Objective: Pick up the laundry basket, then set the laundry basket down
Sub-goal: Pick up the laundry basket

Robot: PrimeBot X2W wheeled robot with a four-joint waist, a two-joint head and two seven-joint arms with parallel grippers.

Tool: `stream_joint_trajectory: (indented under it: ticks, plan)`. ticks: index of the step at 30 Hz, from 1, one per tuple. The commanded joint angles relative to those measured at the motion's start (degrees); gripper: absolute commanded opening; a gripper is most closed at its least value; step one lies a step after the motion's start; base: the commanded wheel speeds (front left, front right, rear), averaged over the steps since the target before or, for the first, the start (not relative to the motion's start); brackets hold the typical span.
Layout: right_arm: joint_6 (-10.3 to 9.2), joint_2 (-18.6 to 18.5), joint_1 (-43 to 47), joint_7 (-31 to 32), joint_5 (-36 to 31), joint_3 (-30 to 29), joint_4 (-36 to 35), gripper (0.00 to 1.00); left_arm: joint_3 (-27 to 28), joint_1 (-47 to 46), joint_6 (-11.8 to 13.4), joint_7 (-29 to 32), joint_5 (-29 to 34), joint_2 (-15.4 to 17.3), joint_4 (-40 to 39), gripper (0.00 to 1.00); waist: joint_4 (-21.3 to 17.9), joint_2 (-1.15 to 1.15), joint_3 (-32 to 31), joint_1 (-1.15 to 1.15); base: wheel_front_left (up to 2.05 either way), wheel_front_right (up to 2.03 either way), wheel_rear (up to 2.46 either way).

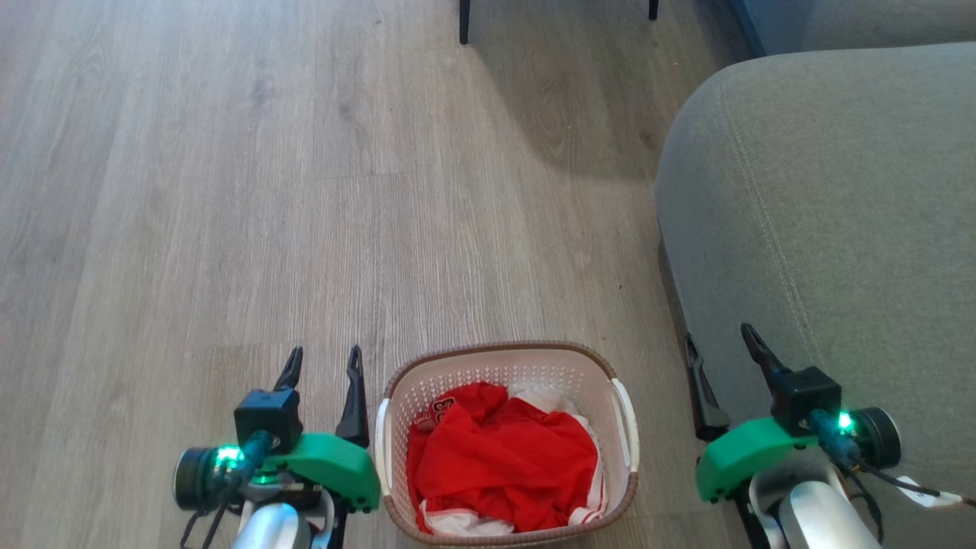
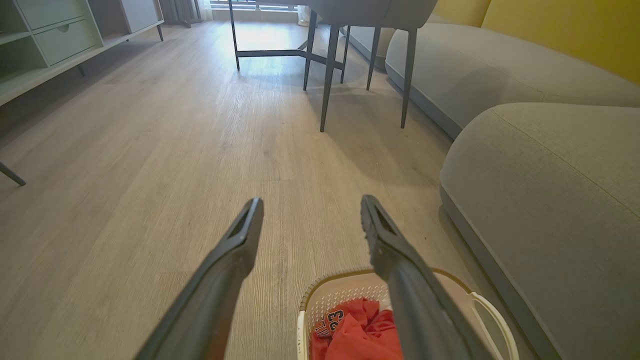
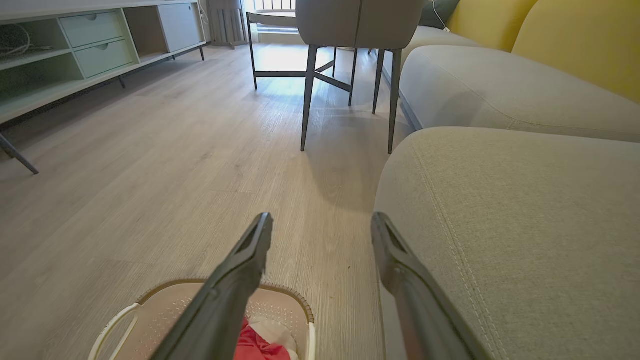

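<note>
Nearest the lens, the left claw (image 1: 325,352) and right claw (image 1: 718,335), each on a green mount at the end of a pale forearm, hang with their dark fingers spread wide apart and nothing between them. Between the two claws, the laundry basket (image 1: 499,348) rests on the grey wood-look floor (image 1: 229,191), loaded with a crumpled red garment (image 1: 503,457) trimmed in white. The basket's left handle (image 1: 381,442) lies just beside the left claw's inner finger, though whether they touch cannot be told. Its right handle (image 1: 630,427) sits near the right claw but apart from it, with a strip of floor between. On the right claw's outer side bulges the rounded end of a grey sofa (image 1: 823,229), and ahead of both claws stand dark chair legs (image 2: 327,75). The task appears to be at its very start: the basket is neither gripped nor raised, so the grasp, the lift and the setting down all remain to be done.
</note>
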Motion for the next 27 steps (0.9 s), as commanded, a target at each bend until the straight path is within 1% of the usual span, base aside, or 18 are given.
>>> stream_joint_trajectory:
  ticks: [1, 6, 10, 14, 18, 20, 22, 26, 27]
  plan:
    - [0.41, 0.09, -2.73, -0.75, 0.40, 0.98, -1.50, 1.00, 1.63, -2.39, -0.14, -0.55, -0.37, -0.12, -1.44, 1.00, -0.02, 0.00, 0.13, 0.00, 0.00, 0.00, 0.00]
    - [0.41, 0.14, -2.98, -0.75, 0.74, 1.35, -0.69, 1.00, 1.49, -2.79, -0.46, -0.55, -1.45, -0.12, -1.17, 1.00, 0.13, 0.00, 1.24, 0.00, 0.00, 0.00, 0.00]
    - [0.41, 0.04, -3.85, -0.75, 2.90, 1.48, 0.95, 1.00, 0.79, -3.74, -1.03, -0.55, -2.34, -0.12, 0.89, 1.00, 0.23, 0.00, 3.36, 0.00, 0.00, 0.00, 0.00]
    - [0.41, -0.05, -5.99, -0.75, 3.96, 1.17, 2.80, 1.00, -0.57, -5.91, -1.33, -0.55, -1.78, -0.12, 3.29, 1.00, 0.19, 0.00, 7.28, 0.00, 0.00, 0.00, 0.00]
    - [0.41, -0.58, -9.06, -0.75, 3.55, 1.26, 5.78, 1.00, -1.79, -9.24, -1.46, -0.55, -3.08, -0.12, 7.03, 1.00, 0.49, 0.00, 12.78, 0.00, 0.00, 0.00, 0.00]
    - [0.41, -1.04, -10.80, -0.75, 3.04, 1.38, 7.69, 1.00, -2.52, -11.24, -1.55, -0.55, -3.96, -0.12, 9.27, 1.00, 0.79, 0.00, 15.53, 0.00, 0.00, 0.00, 0.00]
    - [0.41, -1.13, -12.52, -0.75, 3.43, 1.48, 9.67, 1.00, -3.22, -13.32, -2.17, -0.55, -5.87, -0.12, 11.93, 1.00, 1.13, 0.00, 18.37, 0.00, 0.00, 0.00, 0.00]
    - [0.41, -1.53, -16.34, -0.75, 3.28, 0.89, 15.37, 1.00, -4.80, -17.75, -2.80, -0.55, -6.38, -0.12, 17.58, 1.00, 1.58, 0.00, 23.25, 0.00, 0.00, 0.00, 0.00]
    - [0.41, -1.53, -16.34, -0.75, 3.28, 0.89, 15.37, 1.00, -4.80, -17.75, -2.80, -0.55, -6.38, -0.12, 17.58, 1.00, 1.58, 0.00, 23.25, 0.00, 0.00, 0.00, 0.00]
